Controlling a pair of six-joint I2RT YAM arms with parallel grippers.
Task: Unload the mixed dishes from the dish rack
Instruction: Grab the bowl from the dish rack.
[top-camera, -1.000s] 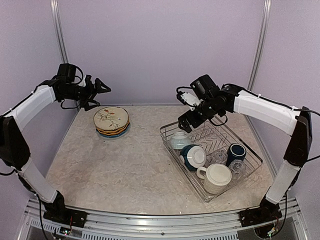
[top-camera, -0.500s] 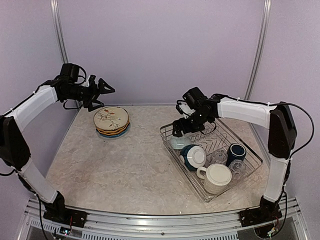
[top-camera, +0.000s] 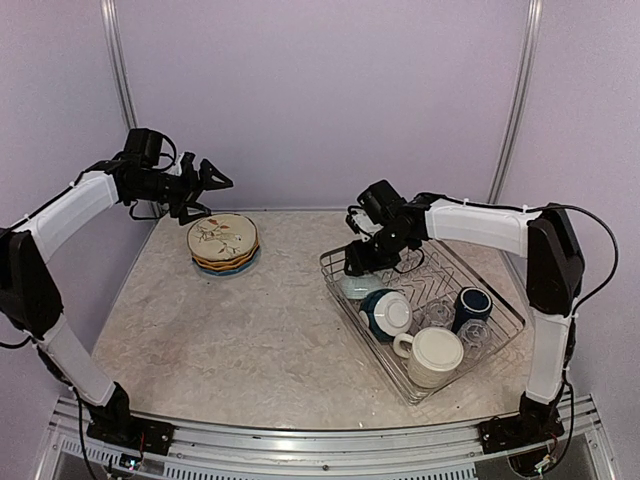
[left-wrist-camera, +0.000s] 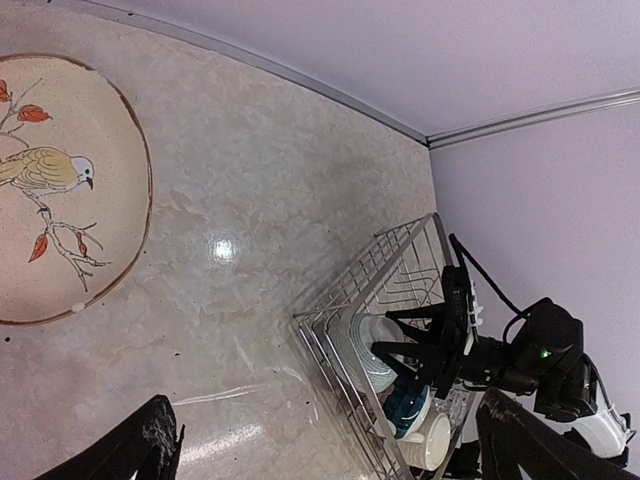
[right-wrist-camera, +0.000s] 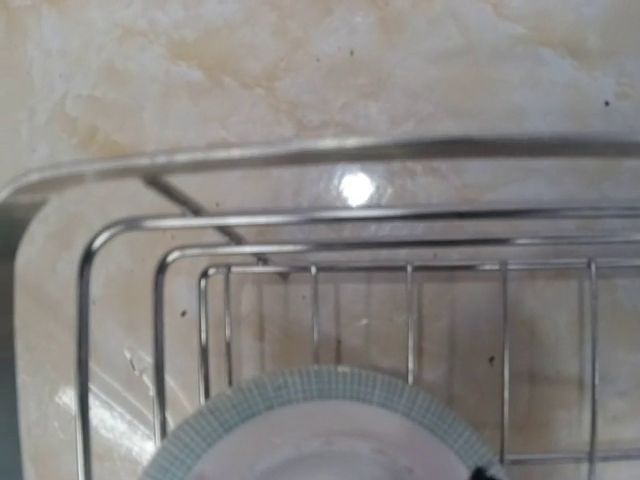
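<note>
The dish rack stands at the right. It holds a pale bowl, a dark-blue bowl, a large cream mug, a navy mug and clear glasses. My right gripper is open, low over the pale bowl at the rack's far-left corner. The right wrist view shows the bowl's rim close up. The plates are stacked at the back left, cream floral on top. My left gripper is open and empty above them.
The left wrist view shows the floral plate, the rack and the right gripper with fingers spread over the pale bowl. Purple walls close the back and sides. The rack's wire wall is just beyond the bowl.
My right gripper has come down and to the left, onto the pale bowl at the rack's corner. My left gripper has drifted slightly right above the plate stack.
</note>
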